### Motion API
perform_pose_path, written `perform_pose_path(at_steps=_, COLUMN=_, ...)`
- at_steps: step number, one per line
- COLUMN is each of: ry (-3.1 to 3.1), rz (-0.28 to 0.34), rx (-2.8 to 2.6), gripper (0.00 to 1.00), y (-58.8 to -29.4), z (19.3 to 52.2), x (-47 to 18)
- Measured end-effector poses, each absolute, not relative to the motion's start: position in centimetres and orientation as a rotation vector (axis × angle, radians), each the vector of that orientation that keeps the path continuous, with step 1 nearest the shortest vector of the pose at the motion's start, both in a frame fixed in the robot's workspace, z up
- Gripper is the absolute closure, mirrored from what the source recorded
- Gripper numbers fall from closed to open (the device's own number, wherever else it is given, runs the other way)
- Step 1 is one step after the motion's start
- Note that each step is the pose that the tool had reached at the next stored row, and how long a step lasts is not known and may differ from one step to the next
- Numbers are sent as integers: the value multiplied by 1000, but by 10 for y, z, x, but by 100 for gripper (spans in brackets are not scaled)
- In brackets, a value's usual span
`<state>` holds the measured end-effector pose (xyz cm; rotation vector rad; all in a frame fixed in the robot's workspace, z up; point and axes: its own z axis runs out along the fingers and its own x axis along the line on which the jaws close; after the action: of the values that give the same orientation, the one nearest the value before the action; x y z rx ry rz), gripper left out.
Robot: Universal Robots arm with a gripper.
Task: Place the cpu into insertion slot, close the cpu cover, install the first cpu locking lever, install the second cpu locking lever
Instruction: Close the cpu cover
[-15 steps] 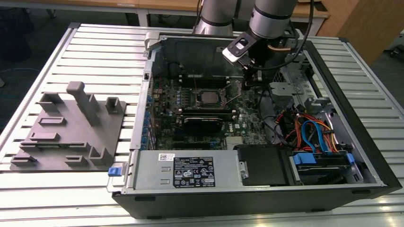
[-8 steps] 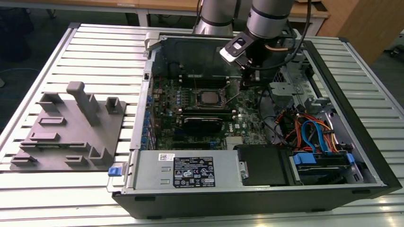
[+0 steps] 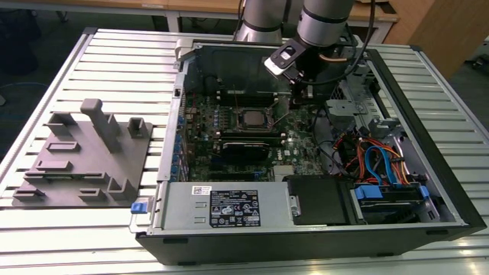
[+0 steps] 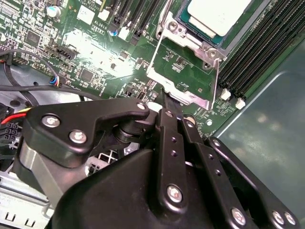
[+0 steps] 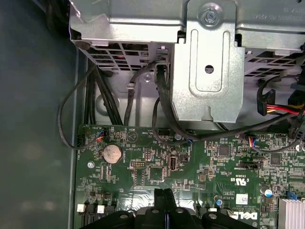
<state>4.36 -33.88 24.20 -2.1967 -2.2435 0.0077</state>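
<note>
hand inside open computer case, its two black fingers drawn together with no gap at the tips. the tips meet the free edge of the cpu cover; whether they pinch it cannot be told. the cover, a thin silvery frame with a large square window, stands open off the insertion slot, and the green motherboard shows through the window. the cpu, a flat square chip with a dull silvery-grey top, lies seated in the slot, just beside long black memory slots. first wrist view: the closed fingertips over the board, with a coin cell, black cables and a grey metal bracket beyond. exterior view: the arm reaching down on the slot's side toward the exterior view's right, the case on a slatted tabletop, and a grey moulded fixture well apart toward the exterior view's left.
</note>
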Motion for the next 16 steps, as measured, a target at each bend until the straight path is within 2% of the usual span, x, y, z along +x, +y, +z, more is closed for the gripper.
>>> perform_pose_path(at_steps=16, ry=-2244, rz=8, rx=-2197, gripper=90, y=-339, z=242, x=37)
